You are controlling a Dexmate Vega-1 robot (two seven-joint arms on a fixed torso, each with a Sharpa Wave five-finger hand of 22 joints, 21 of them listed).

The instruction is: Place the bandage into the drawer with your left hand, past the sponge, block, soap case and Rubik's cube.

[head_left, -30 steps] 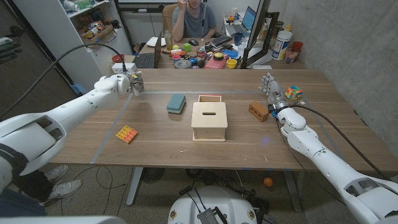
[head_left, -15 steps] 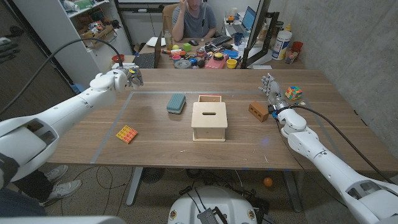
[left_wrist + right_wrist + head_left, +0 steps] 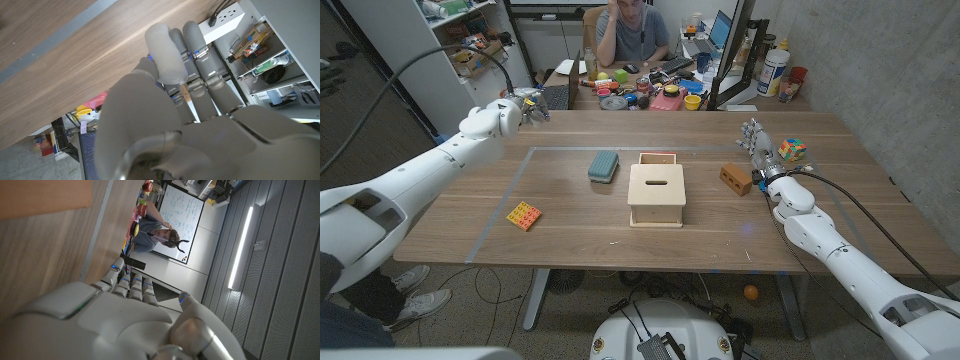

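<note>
Two arms reach over the wooden worktop (image 3: pixel 570 230) from the near corners. The left arm stretches far out to the far left corner, its left hand (image 3: pixel 527 108) raised near the back edge. In the left wrist view its fingers (image 3: pixel 197 60) are drawn together around something thin and pale; I cannot tell whether that is the bandage. The right hand (image 3: pixel 754 140) is held level near the right side, fingers spread and pointing toward the back edge, holding nothing, between the brown block (image 3: pixel 735 178) and the Rubik's cube (image 3: pixel 793 150), both just beside it.

At the middle sits the wooden drawer box (image 3: pixel 655 194), a slot in its top and its far end pulled open. The teal soap case (image 3: pixel 604 165) lies just to its left, and an orange sponge (image 3: pixel 524 215) rests near the front left. Bare wood lies between the left hand and the soap case, and along the whole front edge. A person (image 3: pixel 630 30) sits behind, at a cluttered desk.
</note>
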